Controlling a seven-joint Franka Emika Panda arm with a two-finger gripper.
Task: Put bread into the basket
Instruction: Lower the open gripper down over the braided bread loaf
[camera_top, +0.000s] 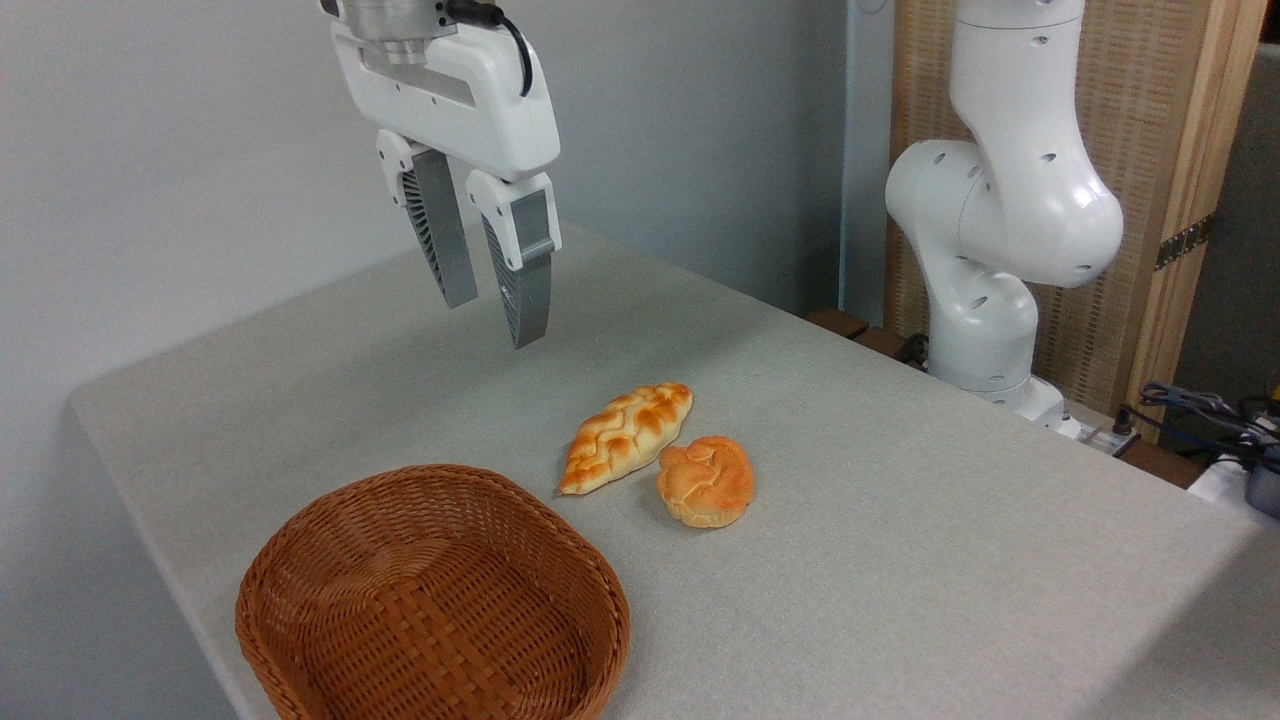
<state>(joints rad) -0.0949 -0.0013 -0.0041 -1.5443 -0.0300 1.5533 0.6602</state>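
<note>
The bread (627, 436), a golden-orange braided loaf with pointed ends, lies on the grey table near its middle. The woven reddish-brown basket (305, 535) sits at the front left with nothing in it; the loaf's near tip almost reaches its rim. My gripper (495, 320) hangs open in the air above the table, up and to the left of the loaf, with nothing between its fingers (527, 285).
A small round knotted orange bun (706, 480) rests just right of the loaf, close to touching it. The arm's white base (985, 300) stands at the table's back right. Cables (1210, 410) lie at the far right. The table's left edge (150, 480) runs beside the basket.
</note>
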